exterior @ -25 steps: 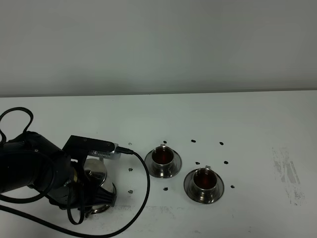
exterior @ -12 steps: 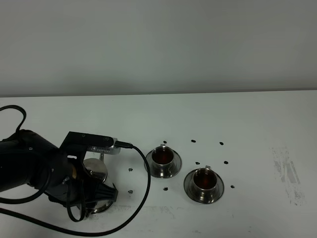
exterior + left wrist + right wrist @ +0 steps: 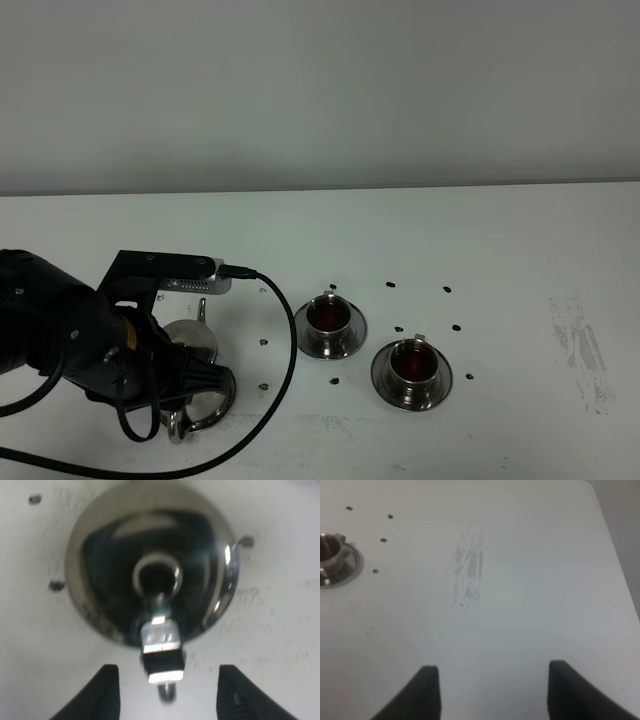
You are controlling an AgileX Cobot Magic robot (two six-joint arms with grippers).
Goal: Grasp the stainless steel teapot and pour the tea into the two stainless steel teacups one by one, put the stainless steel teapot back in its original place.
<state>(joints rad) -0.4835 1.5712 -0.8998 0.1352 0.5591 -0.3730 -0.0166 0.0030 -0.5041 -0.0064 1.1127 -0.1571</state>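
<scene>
The stainless steel teapot point(image 3: 192, 343) stands at the front left of the table among small black dots, its loop handle point(image 3: 162, 656) towards the table's front edge. A shiny rim under it, likely the original place point(image 3: 216, 408), is mostly hidden. My left gripper point(image 3: 169, 696) hovers over the pot, open, its fingers on either side of the handle without touching it. The two stainless steel teacups point(image 3: 330, 316) point(image 3: 411, 362) hold dark tea and sit on their saucers. My right gripper point(image 3: 495, 692) is open over bare table, far from the pot.
A black cable point(image 3: 285, 340) loops from the left arm down towards the front edge, close to the nearer cup. Black dots point(image 3: 391, 285) mark the table around the cups. A scuffed patch point(image 3: 580, 345) lies at the right. One cup's saucer point(image 3: 340, 565) shows in the right wrist view.
The left gripper has opened off the teapot's handle, and the left arm has lifted and drawn back to the left. The teapot stays standing where it was; the cups have not moved.
</scene>
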